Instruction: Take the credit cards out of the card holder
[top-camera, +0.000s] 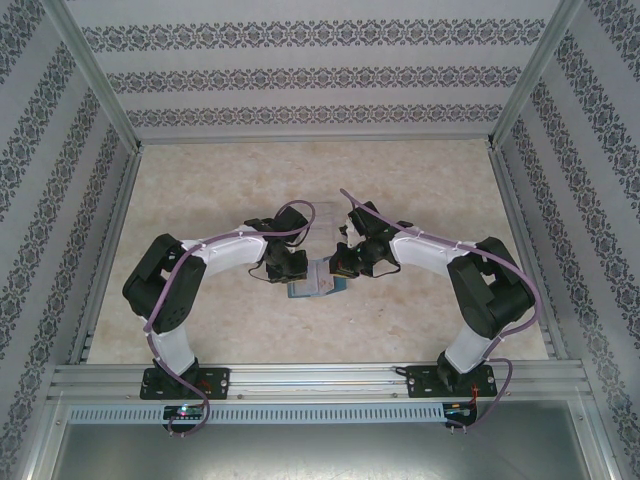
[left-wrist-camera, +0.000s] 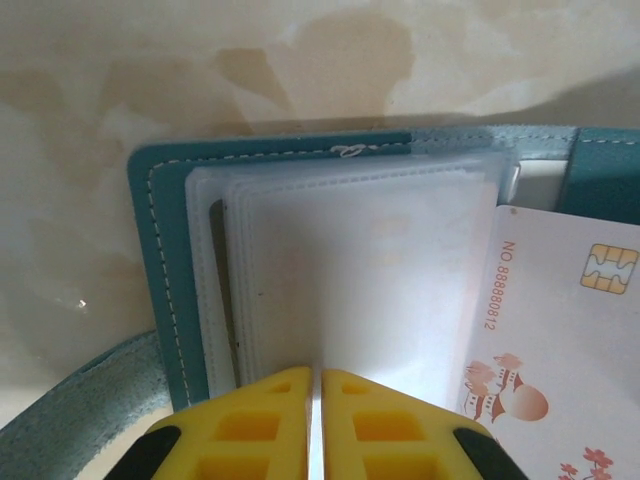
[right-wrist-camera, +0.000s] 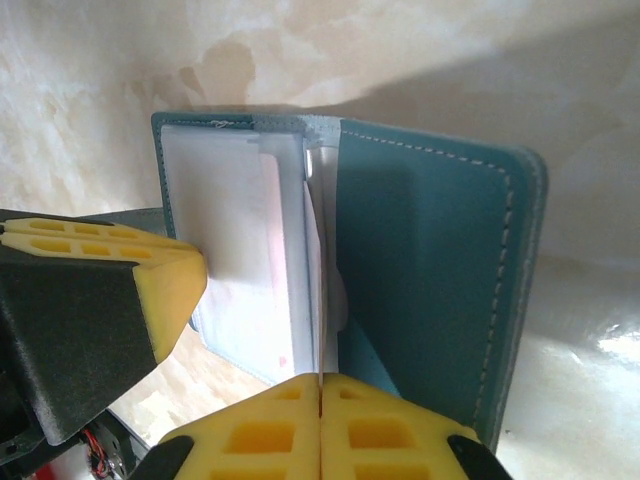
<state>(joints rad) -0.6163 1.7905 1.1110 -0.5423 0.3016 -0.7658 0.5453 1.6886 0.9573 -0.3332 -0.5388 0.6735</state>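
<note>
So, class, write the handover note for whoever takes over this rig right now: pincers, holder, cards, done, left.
Left pincer: shut on the clear sleeves of the card holder, which lies open on the table.
Right pincer: shut at the sleeves' edge; unclear whether it grips a card.
Pale chip card: tilted beside the sleeves, seemingly partly out.
Done: holder opened. Left: pull the cards clear.

**Centre crowded, far table free**

Both arms are meeting over the card holder (top-camera: 316, 283), the left gripper (left-wrist-camera: 315, 398) and right gripper (right-wrist-camera: 320, 398) blocking its sides. The table (top-camera: 220, 190) is lying open beyond them, walls (top-camera: 300, 70) closing it in.
</note>
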